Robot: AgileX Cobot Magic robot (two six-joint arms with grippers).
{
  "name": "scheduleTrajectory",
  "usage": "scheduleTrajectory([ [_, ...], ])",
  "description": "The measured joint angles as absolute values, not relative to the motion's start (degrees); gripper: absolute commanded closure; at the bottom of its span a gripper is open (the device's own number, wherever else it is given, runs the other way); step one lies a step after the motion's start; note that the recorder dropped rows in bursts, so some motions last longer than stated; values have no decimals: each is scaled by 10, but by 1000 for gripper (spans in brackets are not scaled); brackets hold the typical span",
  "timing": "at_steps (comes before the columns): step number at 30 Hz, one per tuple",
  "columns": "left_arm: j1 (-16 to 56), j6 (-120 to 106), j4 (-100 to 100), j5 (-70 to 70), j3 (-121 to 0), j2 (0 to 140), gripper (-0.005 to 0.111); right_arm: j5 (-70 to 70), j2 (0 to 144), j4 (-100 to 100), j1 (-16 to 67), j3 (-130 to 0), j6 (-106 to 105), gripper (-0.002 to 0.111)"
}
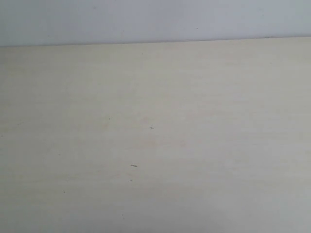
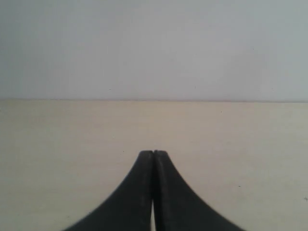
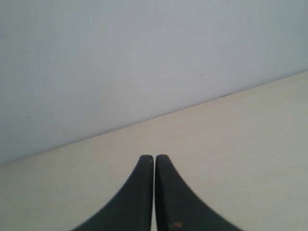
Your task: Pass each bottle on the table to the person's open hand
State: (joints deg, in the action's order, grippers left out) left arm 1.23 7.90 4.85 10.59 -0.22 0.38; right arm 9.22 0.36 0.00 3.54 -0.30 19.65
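Note:
No bottle shows in any view, and no hand either. The pale beige table (image 1: pixel 194 145) fills the exterior view, bare but for a few tiny dark specks; neither arm appears there. In the left wrist view my left gripper (image 2: pixel 153 153) is shut, its black fingers pressed together with nothing between them, hovering over the table (image 2: pixel 72 139). In the right wrist view my right gripper (image 3: pixel 154 157) is likewise shut and holds nothing, above the table (image 3: pixel 231 139).
A plain pale grey wall (image 1: pixel 146 19) runs behind the table's far edge (image 1: pixel 155 41). The same wall (image 2: pixel 154 48) faces the left wrist camera, and the wall (image 3: pixel 120 57) also fills the upper part of the right wrist view.

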Motion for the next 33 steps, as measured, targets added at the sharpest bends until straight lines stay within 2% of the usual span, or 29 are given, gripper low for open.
scheduleTrajectory([
  [11,-12,103,45,107,-2,4,107,92,4,0,35,-3,196,106],
  [33,-14,105,45,107,-2,4,107,92,4,0,35,-3,196,106],
])
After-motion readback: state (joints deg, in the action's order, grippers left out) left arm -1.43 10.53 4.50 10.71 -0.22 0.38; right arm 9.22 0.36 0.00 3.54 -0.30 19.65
